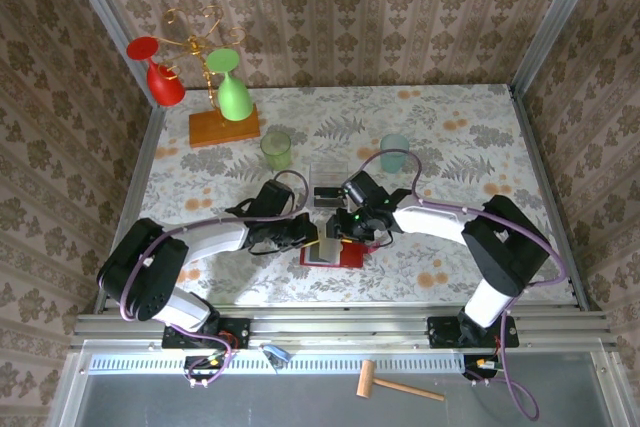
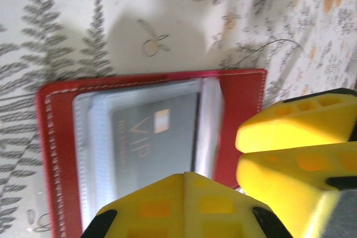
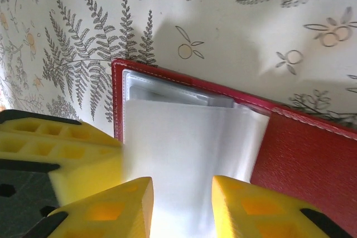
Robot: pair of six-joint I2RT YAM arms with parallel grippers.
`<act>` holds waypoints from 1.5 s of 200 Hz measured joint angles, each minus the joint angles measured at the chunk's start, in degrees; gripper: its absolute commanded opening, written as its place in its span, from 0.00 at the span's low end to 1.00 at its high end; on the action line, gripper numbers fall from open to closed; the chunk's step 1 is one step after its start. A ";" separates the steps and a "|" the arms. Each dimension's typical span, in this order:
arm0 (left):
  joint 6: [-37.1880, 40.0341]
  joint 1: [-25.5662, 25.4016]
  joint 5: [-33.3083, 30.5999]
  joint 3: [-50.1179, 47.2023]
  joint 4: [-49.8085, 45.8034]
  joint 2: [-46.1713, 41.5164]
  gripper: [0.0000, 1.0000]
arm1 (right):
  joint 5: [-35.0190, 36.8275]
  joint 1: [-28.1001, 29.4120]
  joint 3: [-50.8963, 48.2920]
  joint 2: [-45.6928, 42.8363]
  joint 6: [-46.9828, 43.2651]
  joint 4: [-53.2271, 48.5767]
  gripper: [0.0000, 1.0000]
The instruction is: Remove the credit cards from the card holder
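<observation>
The red card holder (image 1: 335,255) is laid open on the table (image 1: 450,147), near its front edge, between the two arms. The left tool (image 2: 184,193) is seen pinched shut, its tips poised over the holder's edge. A grey card (image 2: 153,137) marked VIP is tucked inside the clear pockets. The right tool (image 3: 181,193) is kept narrowly parted, astride a pale clear sleeve (image 3: 189,137). Whether that sleeve is gripped cannot be told.

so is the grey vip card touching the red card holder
Touching. The left wrist view shows the grey VIP card tucked into the open red card holder, with the holder's clear plastic lying over the card's face.
</observation>
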 measured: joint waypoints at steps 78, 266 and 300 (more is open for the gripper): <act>-0.02 -2.64 0.92 3.45 0.66 2.71 0.01 | 2.14 -2.86 -4.57 -6.75 -0.04 -2.67 0.33; -0.50 -7.06 3.15 9.77 3.41 12.00 0.01 | 4.31 -4.72 -9.75 -13.38 -0.20 -4.81 0.34; -0.48 -6.91 3.08 9.79 3.26 11.76 0.01 | 4.24 -4.74 -9.75 -12.55 -0.22 -4.74 0.34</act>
